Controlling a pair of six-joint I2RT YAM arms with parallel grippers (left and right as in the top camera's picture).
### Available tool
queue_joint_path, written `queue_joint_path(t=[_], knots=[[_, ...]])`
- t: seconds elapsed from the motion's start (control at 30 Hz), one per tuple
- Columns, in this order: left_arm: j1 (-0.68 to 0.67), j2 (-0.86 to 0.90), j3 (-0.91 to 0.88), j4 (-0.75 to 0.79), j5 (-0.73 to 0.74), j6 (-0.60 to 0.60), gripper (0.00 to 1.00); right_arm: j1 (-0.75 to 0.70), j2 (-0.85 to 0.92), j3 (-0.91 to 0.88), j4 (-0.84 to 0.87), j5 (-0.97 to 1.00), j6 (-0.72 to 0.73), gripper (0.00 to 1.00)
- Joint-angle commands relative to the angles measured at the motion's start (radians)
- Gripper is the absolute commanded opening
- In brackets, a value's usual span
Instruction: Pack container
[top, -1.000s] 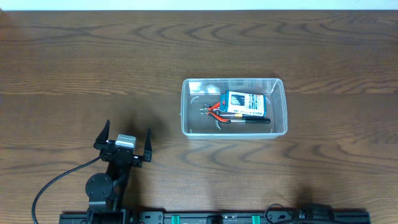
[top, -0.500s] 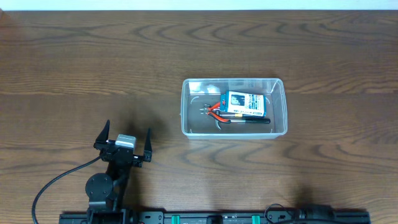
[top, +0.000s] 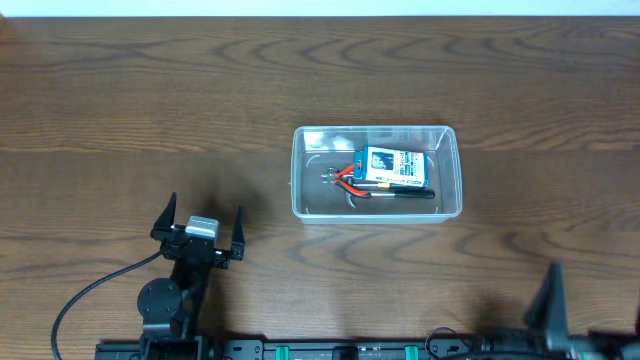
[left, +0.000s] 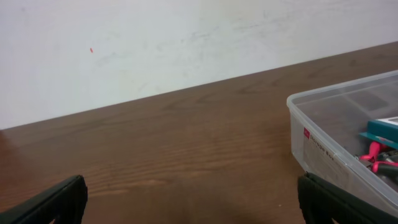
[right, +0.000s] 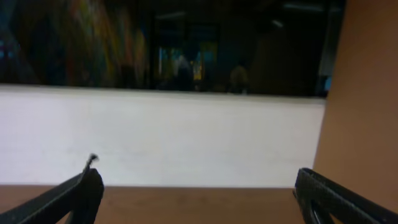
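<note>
Left gripper (top: 204, 218): fingers apart, nothing between them, front-left of table (top: 150, 90) | Right gripper (right: 199, 183): fingers wide apart, empty, front-right edge | Container (top: 300, 200): mid-table, well apart from both; holds box (top: 395, 167) lying over red pliers (top: 348, 180)

The container (top: 298, 172) sits on the table (top: 120, 90), a little right of centre. In it lie a box (top: 396, 167) and pliers (top: 349, 178) — the box overlaps the pliers' handles on their right, and the pliers' nose points toward the container's left wall. The left gripper (top: 206, 204) stands near the front edge, left of the container and well apart from it. The right gripper (right: 199, 183) is at the front right corner — right of the container and also apart from it.
</note>
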Motion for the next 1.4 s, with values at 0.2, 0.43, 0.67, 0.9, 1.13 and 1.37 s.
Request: queue_joint_path(t=[0.2, 0.43, 0.67, 0.9, 1.13, 1.37], knots=[[0.003, -0.006, -0.019, -0.032, 0.003, -0.005, 0.98, 0.097, 0.000, -0.391, 0.335, -0.023, -0.012, 0.99], [0.003, -0.006, -0.019, -0.032, 0.003, -0.005, 0.98, 0.146, 0.000, -0.640, 0.587, -0.023, -0.012, 0.99], [0.003, -0.006, -0.019, -0.032, 0.003, -0.005, 0.98, 0.150, 0.000, -0.738, 0.650, -0.023, -0.012, 0.99], [0.003, -0.006, -0.019, -0.032, 0.003, -0.005, 0.98, 0.150, 0.000, -0.816, 0.678, -0.023, -0.011, 0.99], [0.003, -0.006, -0.019, -0.032, 0.003, -0.005, 0.98, 0.150, 0.000, -0.892, 0.771, -0.023, -0.012, 0.99], [0.003, -0.006, -0.019, -0.032, 0.003, -0.005, 0.98, 0.150, -0.001, -0.892, 0.748, -0.023, -0.012, 0.99]])
